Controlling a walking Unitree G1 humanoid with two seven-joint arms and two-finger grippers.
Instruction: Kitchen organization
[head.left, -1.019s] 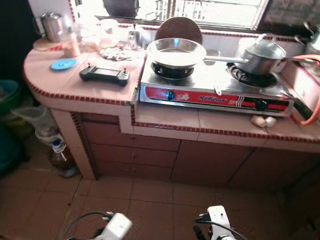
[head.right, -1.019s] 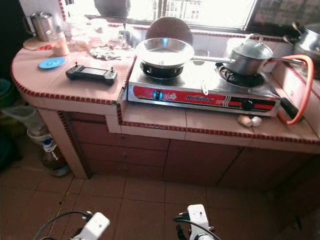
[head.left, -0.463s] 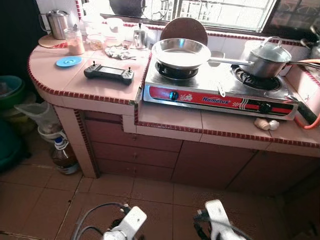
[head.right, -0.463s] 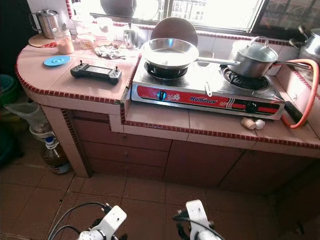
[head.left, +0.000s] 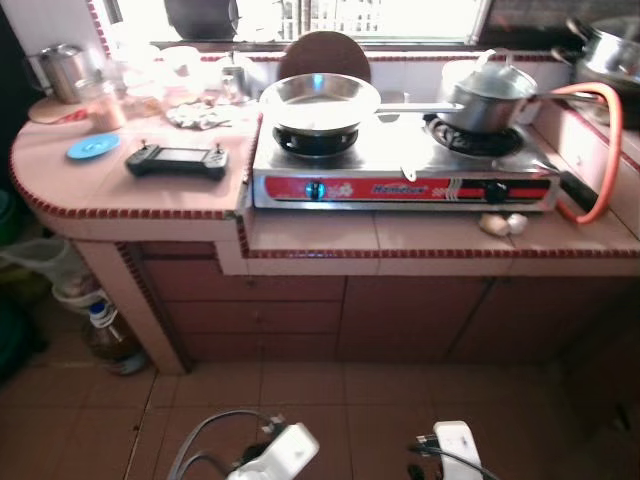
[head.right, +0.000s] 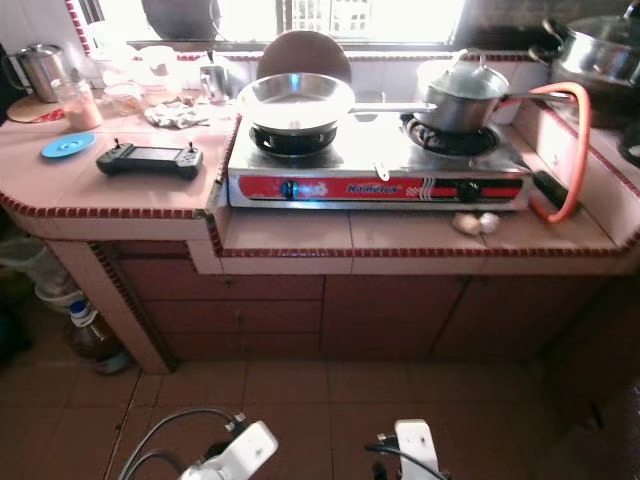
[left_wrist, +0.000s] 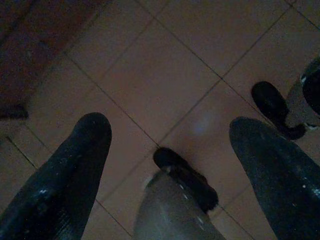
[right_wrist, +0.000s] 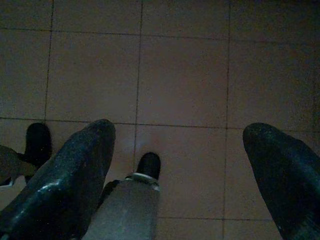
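Landmark: red-and-silver two-burner gas stove (head.left: 405, 180) on the pink tiled counter with dark red beaded edging (head.left: 180, 205). On its left burner, a wide shallow steel frying pan (head.left: 318, 100), long handle reaching toward the right burner; behind the pan, a round brown board (head.left: 325, 55) leaning at the window. On its right burner, a lidded steel saucepan (head.left: 487, 98). Right of the stove, an orange gas hose (head.left: 598, 150) looping over the counter edge; just in front of its right end, pale garlic bulbs (head.left: 503, 223). Left of the stove, a black handheld controller with two small sticks (head.left: 176, 160); further left, a flat blue plastic lid (head.left: 93, 146), a glass jar (head.left: 105, 102), a steel kettle (head.left: 62, 68) and a crumpled cloth (head.left: 200, 113). Below the counter's left end, a plastic bottle of amber liquid (head.left: 108, 335) on the floor. Left gripper (left_wrist: 170, 165) and right gripper (right_wrist: 175, 165): both hang low over brown floor tiles (right_wrist: 180, 75), well short of the stove, fingers spread wide, holding nothing. Hazards, judged: a reach across the stove could catch the pan handle and drag pan or saucepan off a burner; the hose could snag an arm on the right; a careless sweep could push the controller off the counter; stepping in at the left risks toppling the bottle
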